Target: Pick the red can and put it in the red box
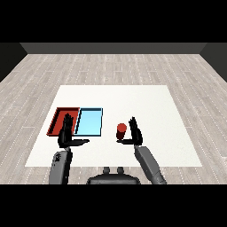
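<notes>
I am reaching: my right hand (135,132), fingers straight and holding nothing, stands just right of the red can (121,131) upright on the desk (146,102). Next I must curl round it, then carry it left to the red tray (57,116). My left hand (67,132) is open too.

One white table (133,97) carries two trays: one red tray (56,116) at the left and one light blue tray (90,122) beside it. One red can (121,131) stands right of them. Two black hands show: the left hand (66,135) and the right hand (135,134).
</notes>
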You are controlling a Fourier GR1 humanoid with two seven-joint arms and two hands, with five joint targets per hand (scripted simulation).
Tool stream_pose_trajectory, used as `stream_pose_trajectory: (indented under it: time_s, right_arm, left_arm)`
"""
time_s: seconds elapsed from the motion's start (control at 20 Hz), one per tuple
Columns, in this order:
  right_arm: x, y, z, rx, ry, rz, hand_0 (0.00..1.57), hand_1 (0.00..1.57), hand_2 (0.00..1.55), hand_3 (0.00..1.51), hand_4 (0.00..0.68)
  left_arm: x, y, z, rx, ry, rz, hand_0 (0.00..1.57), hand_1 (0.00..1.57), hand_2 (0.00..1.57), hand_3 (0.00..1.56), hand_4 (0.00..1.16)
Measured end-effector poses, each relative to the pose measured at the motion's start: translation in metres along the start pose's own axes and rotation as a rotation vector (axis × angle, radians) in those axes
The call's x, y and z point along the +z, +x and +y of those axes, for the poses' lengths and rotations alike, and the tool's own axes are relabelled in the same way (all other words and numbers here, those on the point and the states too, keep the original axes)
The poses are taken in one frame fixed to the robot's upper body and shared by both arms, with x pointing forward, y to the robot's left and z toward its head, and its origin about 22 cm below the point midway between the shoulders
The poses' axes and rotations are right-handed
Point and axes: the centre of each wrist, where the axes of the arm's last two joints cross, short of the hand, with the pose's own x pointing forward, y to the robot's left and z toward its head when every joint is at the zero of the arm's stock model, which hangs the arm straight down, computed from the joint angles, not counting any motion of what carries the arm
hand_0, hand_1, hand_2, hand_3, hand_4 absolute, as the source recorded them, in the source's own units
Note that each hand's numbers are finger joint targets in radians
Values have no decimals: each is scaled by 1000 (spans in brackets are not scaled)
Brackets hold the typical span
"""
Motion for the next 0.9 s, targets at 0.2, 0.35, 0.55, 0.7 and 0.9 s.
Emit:
stream_pose_trajectory:
  time_s: [0.2,0.35,0.55,0.7,0.9]
  right_arm:
    - [-9,-10,-7,-10,-6,10,0,0,0,0,0]
    - [-9,-12,-9,-14,-8,19,0,0,0,0,0]
    - [-12,-15,-1,-20,-13,30,0,0,0,0,0]
    - [-14,-19,5,-28,-14,38,0,0,0,0,0]
    - [-20,-19,-5,-32,-5,37,0,0,0,0,0]
  left_arm:
    - [-3,2,-2,-1,-2,0,0,0,0,0,0]
    - [1,2,3,10,-5,-4,0,0,0,0,0]
    - [4,5,3,9,3,0,0,0,0,0,0]
    - [-2,0,7,14,1,-1,0,0,0,0,0]
    - [-2,7,4,12,1,-3,0,0,0,0,0]
